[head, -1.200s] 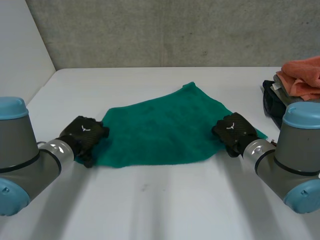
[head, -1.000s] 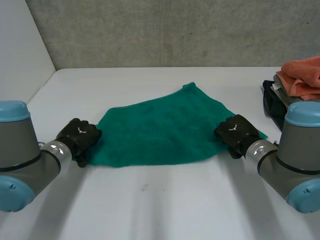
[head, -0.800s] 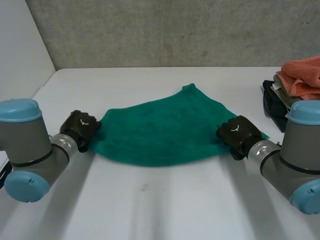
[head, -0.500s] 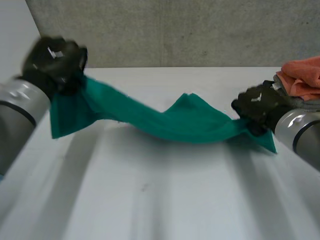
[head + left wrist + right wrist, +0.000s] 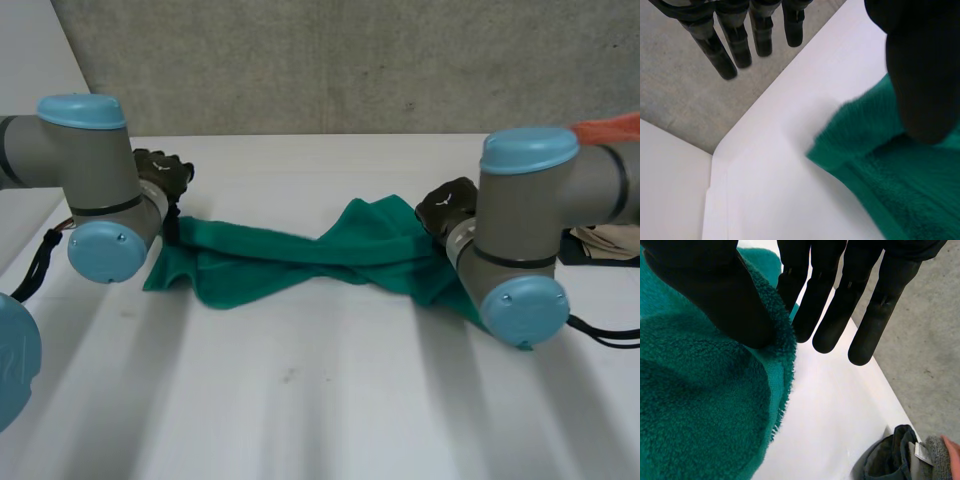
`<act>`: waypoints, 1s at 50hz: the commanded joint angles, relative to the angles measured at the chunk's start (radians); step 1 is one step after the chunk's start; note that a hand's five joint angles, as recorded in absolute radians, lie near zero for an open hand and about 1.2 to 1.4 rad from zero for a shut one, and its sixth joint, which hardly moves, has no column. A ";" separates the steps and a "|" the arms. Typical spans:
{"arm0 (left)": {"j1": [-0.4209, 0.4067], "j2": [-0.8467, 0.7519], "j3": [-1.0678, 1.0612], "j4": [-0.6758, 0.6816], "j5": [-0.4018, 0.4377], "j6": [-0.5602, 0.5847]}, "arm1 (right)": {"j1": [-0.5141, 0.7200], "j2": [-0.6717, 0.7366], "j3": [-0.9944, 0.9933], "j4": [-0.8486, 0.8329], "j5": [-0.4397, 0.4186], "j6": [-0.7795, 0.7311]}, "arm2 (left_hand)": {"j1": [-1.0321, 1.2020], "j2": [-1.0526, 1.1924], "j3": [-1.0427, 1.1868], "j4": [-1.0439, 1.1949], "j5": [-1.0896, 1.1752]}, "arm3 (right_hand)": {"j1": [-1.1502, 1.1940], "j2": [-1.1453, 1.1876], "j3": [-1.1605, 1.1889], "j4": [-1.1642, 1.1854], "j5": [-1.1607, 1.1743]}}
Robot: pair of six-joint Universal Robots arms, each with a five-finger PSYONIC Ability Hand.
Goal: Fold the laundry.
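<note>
A green towel (image 5: pixel 300 255) lies bunched in a long, loosely folded strip across the white table (image 5: pixel 320 400). My left hand (image 5: pixel 160 175) hovers at the towel's left end. In the left wrist view its fingers (image 5: pixel 735 45) are straight and spread away from the thumb, with the towel's corner (image 5: pixel 875 150) lying loose under the thumb. My right hand (image 5: pixel 447 207) is at the towel's right end. There the thumb (image 5: pixel 715 290) presses the towel's edge (image 5: pixel 782 347) against the fingers, a pinch grip.
A pile of laundry sits at the table's right edge, with an orange cloth (image 5: pixel 610 127) on top and a dark grey garment (image 5: pixel 890 455) beside my right hand. A concrete wall (image 5: pixel 330 60) stands behind the table. A white side wall is at the left.
Both hands lifted the towel's near corners and carried them over toward the far side, bunching the towel. The left hand then opened and let its corner drop.
</note>
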 commanded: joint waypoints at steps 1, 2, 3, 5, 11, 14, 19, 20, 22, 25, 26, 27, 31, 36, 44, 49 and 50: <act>0.001 0.133 -0.153 0.035 0.003 0.001 | 0.016 0.003 0.012 -0.046 0.032 -0.020 | -0.012 -0.045 -0.044 -0.038 -0.054 | 0.274 0.215 0.207 0.200 0.233; 0.004 0.181 -0.219 0.058 0.015 0.000 | 0.014 -0.006 0.024 -0.049 0.026 -0.022 | -0.012 -0.045 -0.044 -0.038 -0.054 | 0.274 0.215 0.207 0.200 0.233; 0.006 0.204 -0.254 0.071 0.026 -0.002 | 0.012 -0.011 0.029 -0.051 0.021 -0.023 | 0.017 -0.015 -0.014 -0.008 -0.024 | 0.274 0.215 0.207 0.200 0.233; 0.011 0.249 -0.325 0.100 0.052 -0.003 | 0.011 -0.017 0.038 -0.052 0.009 -0.029 | 0.132 0.099 0.100 0.106 0.090 | 0.274 0.215 0.207 0.200 0.233; 0.005 0.332 -0.504 0.177 0.210 -0.007 | 0.009 -0.034 0.071 -0.048 -0.020 -0.063 | 0.625 0.593 0.594 0.599 0.583 | 0.274 0.215 0.207 0.200 0.233; -0.014 0.315 -0.514 0.174 0.260 0.000 | 0.009 -0.034 0.081 -0.046 -0.027 -0.078 | 0.687 0.655 0.656 0.662 0.645 | 0.274 0.215 0.207 0.200 0.233; -0.025 0.235 -0.445 0.158 0.255 0.007 | 0.012 -0.028 0.098 -0.046 -0.037 -0.088 | 0.538 0.505 0.506 0.512 0.496 | 0.274 0.215 0.207 0.200 0.233; -0.025 0.218 -0.423 0.155 0.248 0.007 | 0.012 -0.026 0.100 -0.046 -0.039 -0.086 | 0.537 0.505 0.506 0.512 0.496 | 0.274 0.215 0.207 0.200 0.233; -0.022 0.165 -0.358 0.138 0.224 0.007 | 0.015 -0.023 0.107 -0.046 -0.040 -0.089 | 0.546 0.514 0.515 0.521 0.504 | 0.274 0.215 0.207 0.200 0.233; -0.022 0.082 -0.260 0.093 0.190 0.012 | 0.016 -0.022 0.118 -0.051 -0.042 -0.086 | 0.546 0.514 0.515 0.521 0.504 | 0.274 0.215 0.207 0.200 0.233; -0.022 0.060 -0.235 0.076 0.184 0.015 | 0.014 -0.022 0.120 -0.052 -0.042 -0.086 | 0.546 0.514 0.515 0.521 0.504 | 0.274 0.215 0.207 0.200 0.233; -0.022 0.039 -0.212 0.056 0.176 0.015 | 0.012 -0.022 0.123 -0.052 -0.042 -0.086 | 0.546 0.514 0.515 0.521 0.504 | 0.274 0.215 0.207 0.200 0.233; -0.015 -0.033 -0.117 -0.033 0.166 0.021 | 0.008 -0.022 0.124 -0.052 -0.047 -0.086 | 0.546 0.514 0.515 0.521 0.504 | 0.274 0.215 0.207 0.200 0.233; -0.012 -0.079 -0.045 -0.081 0.181 0.024 | 0.000 -0.019 0.127 -0.052 -0.050 -0.088 | 0.438 0.406 0.407 0.413 0.396 | 0.274 0.215 0.207 0.200 0.233; -0.003 -0.136 0.031 -0.066 0.178 0.061 | -0.004 -0.019 0.143 -0.052 -0.059 -0.089 | 0.379 0.347 0.348 0.354 0.337 | 0.274 0.215 0.207 0.200 0.233; 0.004 -0.173 0.069 -0.072 0.173 0.092 | -0.009 -0.017 0.152 -0.055 -0.062 -0.091 | 0.352 0.320 0.321 0.327 0.311 | 0.274 0.215 0.207 0.200 0.233; 0.006 -0.179 0.077 -0.072 0.172 0.098 | -0.011 -0.016 0.152 -0.058 -0.063 -0.094 | 0.355 0.323 0.324 0.330 0.314 | 0.274 0.215 0.207 0.200 0.233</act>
